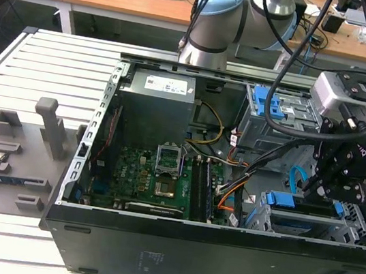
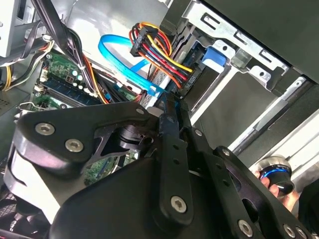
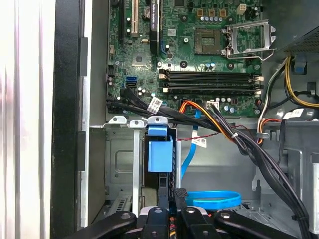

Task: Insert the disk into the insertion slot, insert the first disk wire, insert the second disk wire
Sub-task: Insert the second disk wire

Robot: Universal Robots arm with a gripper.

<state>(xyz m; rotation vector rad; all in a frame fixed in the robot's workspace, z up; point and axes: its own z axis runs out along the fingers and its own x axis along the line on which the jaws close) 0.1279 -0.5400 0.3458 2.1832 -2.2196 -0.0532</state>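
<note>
An open black computer case (image 1: 173, 246) is seen lying on a slatted grey table (image 1: 42, 68). A green motherboard (image 1: 156, 178) is exposed inside, with a grey power supply (image 1: 158, 92) behind it. At the exterior view's right, the black gripper (image 1: 327, 189) is held just above the silver drive cage (image 1: 354, 235), where the disk (image 1: 300, 204) in its blue carrier is seated. A taller grey cage with blue tabs (image 1: 270, 109) is seen behind. Grey fixtures (image 1: 8, 152) are laid out at the exterior view's left.

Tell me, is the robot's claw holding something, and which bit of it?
It looks like the claw pinches the plug at the end of the flat blue cable, right by the disk in its slot.
</note>
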